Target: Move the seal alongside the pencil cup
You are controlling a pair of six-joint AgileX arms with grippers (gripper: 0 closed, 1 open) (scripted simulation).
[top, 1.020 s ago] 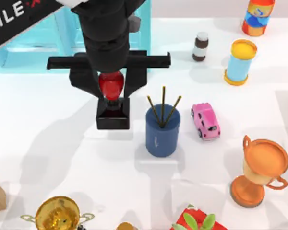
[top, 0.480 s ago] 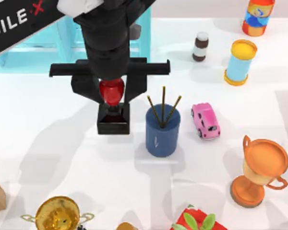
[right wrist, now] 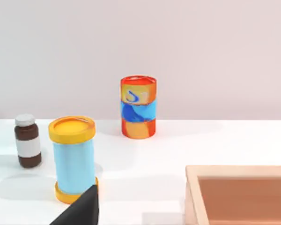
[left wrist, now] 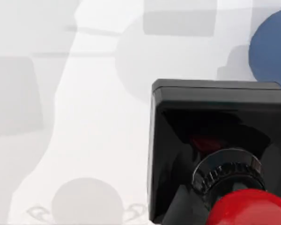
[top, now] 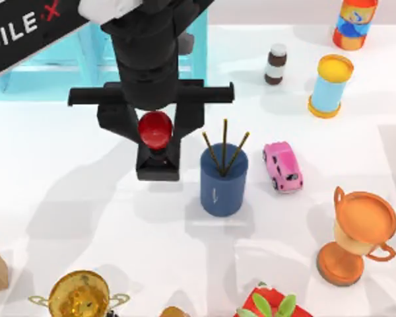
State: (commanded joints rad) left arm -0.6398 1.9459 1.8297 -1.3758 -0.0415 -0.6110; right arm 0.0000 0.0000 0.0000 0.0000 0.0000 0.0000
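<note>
The seal [top: 156,129] has a glossy red dome on a black square base. It stands on the white table just left of the pencil cup [top: 223,181], with a narrow gap between them. The cup is dark blue and holds three thin pencils. My left gripper [top: 155,122] hangs right over the seal, open, its fingers [top: 123,122] close on either side of the dome. The left wrist view looks down on the seal [left wrist: 220,154], with the cup's edge [left wrist: 274,47] beyond it. A dark part of my right gripper [right wrist: 79,208] shows in the right wrist view, parked off to the right.
A pink toy car [top: 282,166] sits right of the cup. Behind are a light-blue can [top: 330,86], a brown bottle [top: 275,64] and a colourful can [top: 355,23]. An orange trophy [top: 356,234], a gold trophy [top: 80,295] and a turquoise rack [top: 53,59] ring the area.
The seal has sunk a little and shifted slightly right, toward the cup. Its dome now shows as a full circle below the left gripper, which has held still for the last half second.
</note>
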